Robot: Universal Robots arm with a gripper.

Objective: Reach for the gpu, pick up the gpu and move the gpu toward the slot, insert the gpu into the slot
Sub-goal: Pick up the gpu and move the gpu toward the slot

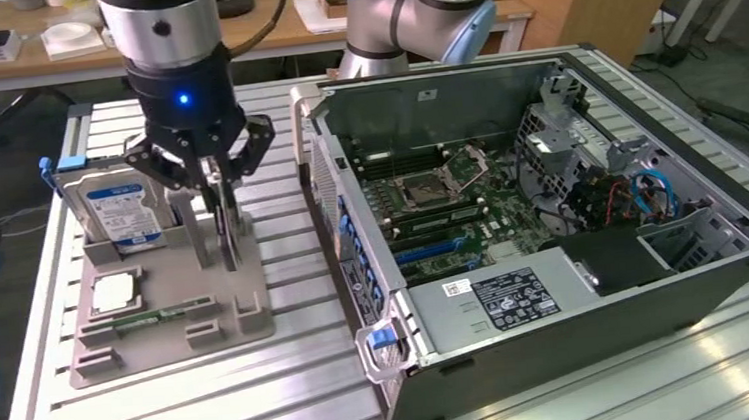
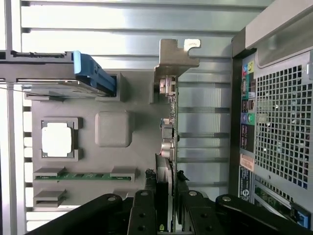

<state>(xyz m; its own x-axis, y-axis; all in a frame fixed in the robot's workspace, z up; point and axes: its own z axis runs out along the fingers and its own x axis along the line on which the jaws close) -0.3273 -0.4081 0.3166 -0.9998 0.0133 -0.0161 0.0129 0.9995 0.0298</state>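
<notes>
Tool (image 1: 226, 254) clenched on gpu (image 2: 169, 115), which stands on edge in the grey holder (image 1: 170, 331) near the worktop (image 1: 297, 407) edge at the exterior view's left. Slot (image 1: 429, 253) is noted in the exterior view, well apart, inside the open case (image 1: 556, 301). In the wrist view, fingers (image 2: 145, 198) are pressed on both card faces, and the silver bracket (image 2: 173, 58) is seen at the far end.

One gpu (image 2: 170, 117), one hard drive (image 1: 121, 215), one processor chip (image 1: 113, 291) and one memory stick (image 1: 162, 315) are counted on one grey holder (image 1: 230, 330); one open computer case (image 1: 713, 259) is counted beside it.
</notes>
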